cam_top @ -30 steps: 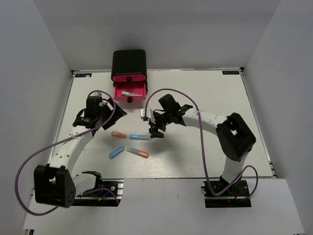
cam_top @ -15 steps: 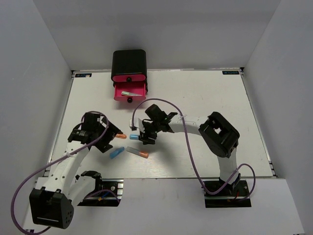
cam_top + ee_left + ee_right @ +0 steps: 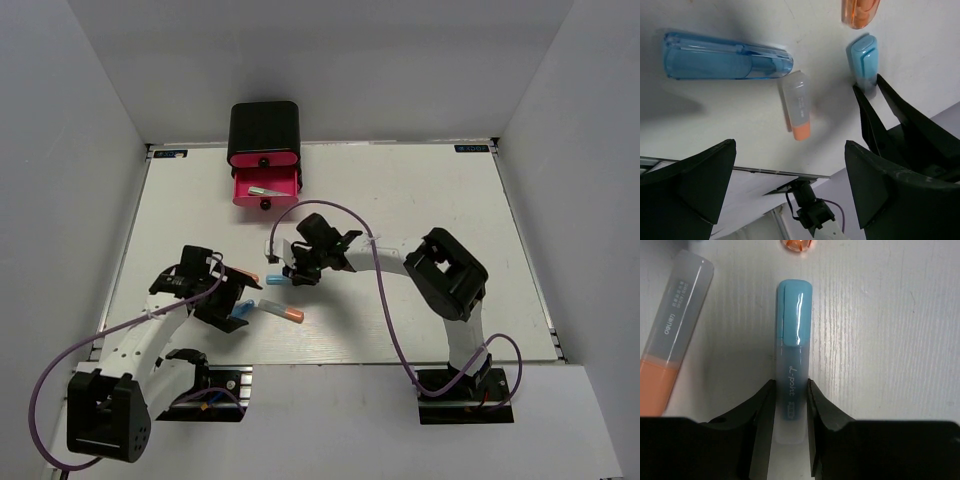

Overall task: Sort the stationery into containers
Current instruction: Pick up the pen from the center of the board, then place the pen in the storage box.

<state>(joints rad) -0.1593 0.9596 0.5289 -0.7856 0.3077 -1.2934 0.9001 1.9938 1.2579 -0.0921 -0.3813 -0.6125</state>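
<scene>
right wrist: the right claw (image 3: 790, 409) pinches the frosted clear capsule with a light blue cap (image 3: 794, 335) by its clear end. the capsule lies flat on the white table (image 3: 890, 340).

left wrist: the left claw (image 3: 790, 160) is spread wide above the table and holds nothing. beyond it lie a grey capsule with an orange tip (image 3: 799, 112) and a clear blue capsule (image 3: 725, 62).

top view: the rounded black cabinet (image 3: 264, 130) stands at the far edge, one pink drawer (image 3: 266, 190) pulled out, well apart from both claws.

Grey-orange marker (image 3: 672, 335) flanks blue marker (image 3: 794, 350) — other side open.
</scene>
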